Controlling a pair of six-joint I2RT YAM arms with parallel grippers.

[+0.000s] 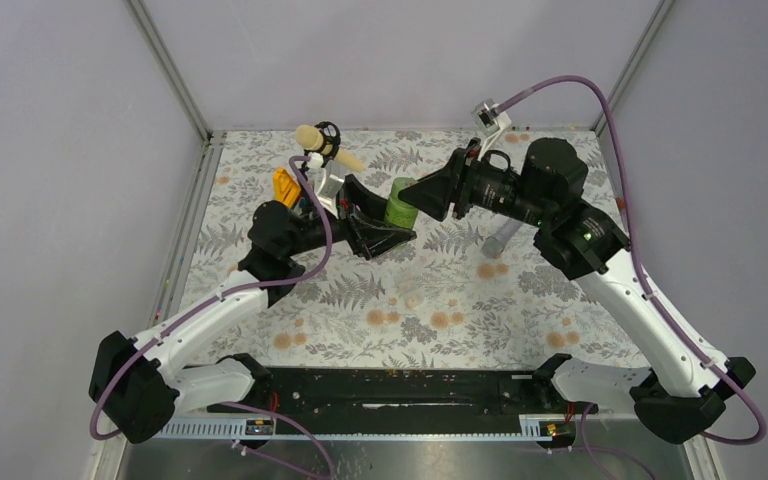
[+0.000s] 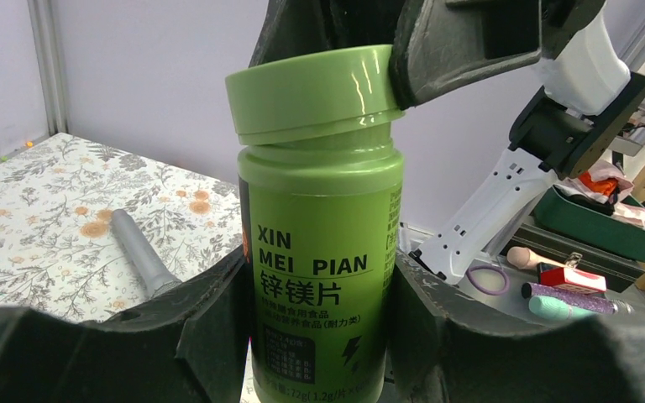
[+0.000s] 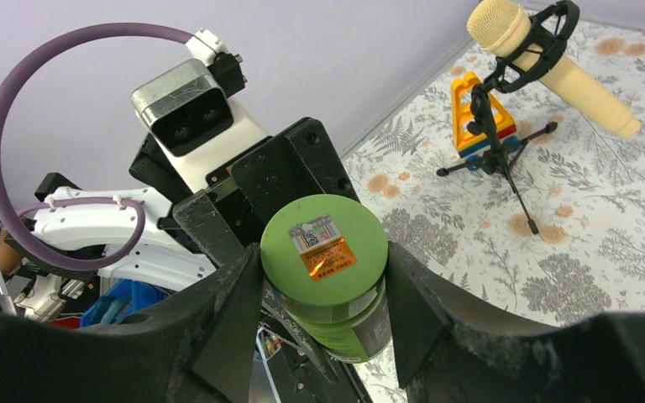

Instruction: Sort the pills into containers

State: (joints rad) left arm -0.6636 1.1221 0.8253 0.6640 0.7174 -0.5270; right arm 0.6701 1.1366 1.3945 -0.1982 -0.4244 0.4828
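One bottle (image 2: 319, 277), one cap (image 2: 311, 92), two end effectors (image 2: 319, 340) (image 3: 323, 285)

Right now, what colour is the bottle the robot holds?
The bottle is green with black lettering; clearest in the left wrist view.

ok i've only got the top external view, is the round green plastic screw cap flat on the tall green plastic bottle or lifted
observer: Lifted. In the left wrist view the green plastic screw cap sits tilted on the green plastic bottle, and its edge nearer the right arm is higher.
operator: what's holding the bottle
observer: The left gripper clamps the bottle's body, with one finger pressed against each side.
operator: and the cap
observer: In the right wrist view the right gripper has a finger against each side of the cap.
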